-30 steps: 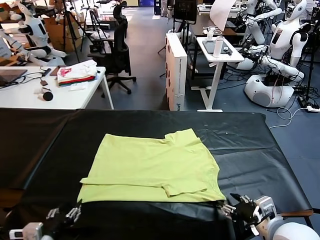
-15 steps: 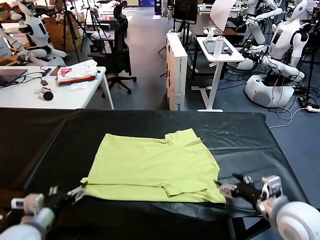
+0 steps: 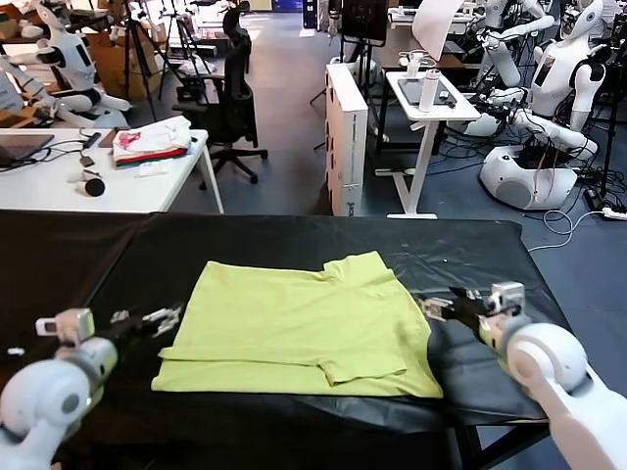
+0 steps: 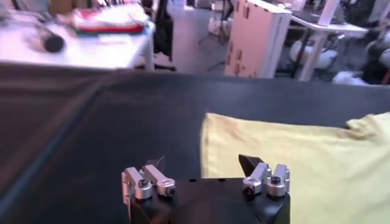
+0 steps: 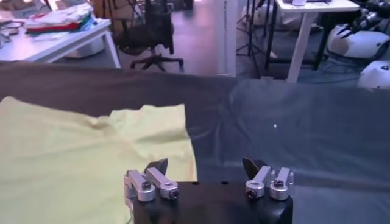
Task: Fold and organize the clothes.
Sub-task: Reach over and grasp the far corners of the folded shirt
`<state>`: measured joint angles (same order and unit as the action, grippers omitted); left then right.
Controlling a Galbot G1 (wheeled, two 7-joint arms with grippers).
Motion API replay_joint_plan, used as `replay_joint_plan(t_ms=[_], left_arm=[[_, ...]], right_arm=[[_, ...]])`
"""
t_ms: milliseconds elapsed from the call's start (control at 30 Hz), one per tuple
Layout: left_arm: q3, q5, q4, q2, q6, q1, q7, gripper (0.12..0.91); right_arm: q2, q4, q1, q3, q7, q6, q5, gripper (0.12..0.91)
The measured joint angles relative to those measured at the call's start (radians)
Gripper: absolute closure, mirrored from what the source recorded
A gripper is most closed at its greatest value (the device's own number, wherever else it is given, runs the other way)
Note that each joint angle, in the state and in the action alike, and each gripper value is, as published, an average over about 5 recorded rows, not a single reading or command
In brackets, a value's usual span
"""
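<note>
Two wrist views, each showing a side edge and the far edge of the T-shirt [image 3: 304, 323]

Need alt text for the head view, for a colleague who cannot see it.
A lime T-shirt lies partly folded on a black-covered table. The left pincer and right pincer are open, one at each side edge, holding nothing.
</note>
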<state>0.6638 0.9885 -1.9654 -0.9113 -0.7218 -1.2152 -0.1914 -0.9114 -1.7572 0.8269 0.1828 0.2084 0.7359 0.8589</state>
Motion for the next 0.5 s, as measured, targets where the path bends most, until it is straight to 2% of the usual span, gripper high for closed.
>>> replay_joint_plan(t_ms=[300, 500], left_arm=[[-0.129, -0.071, 0.242, -0.034, -0.016, 0.240, 0.085, 0.123], [-0.196, -0.086, 0.349, -0.045, -0.016, 0.336, 0.106, 0.123]], right_arm=[[-0.091, 0.141, -0.158, -0.129, 0.009, 0.000, -0.021, 0.118], [-0.132, 0.194, -0.218, -0.171, 0.030, 0.000, -0.024, 0.118]])
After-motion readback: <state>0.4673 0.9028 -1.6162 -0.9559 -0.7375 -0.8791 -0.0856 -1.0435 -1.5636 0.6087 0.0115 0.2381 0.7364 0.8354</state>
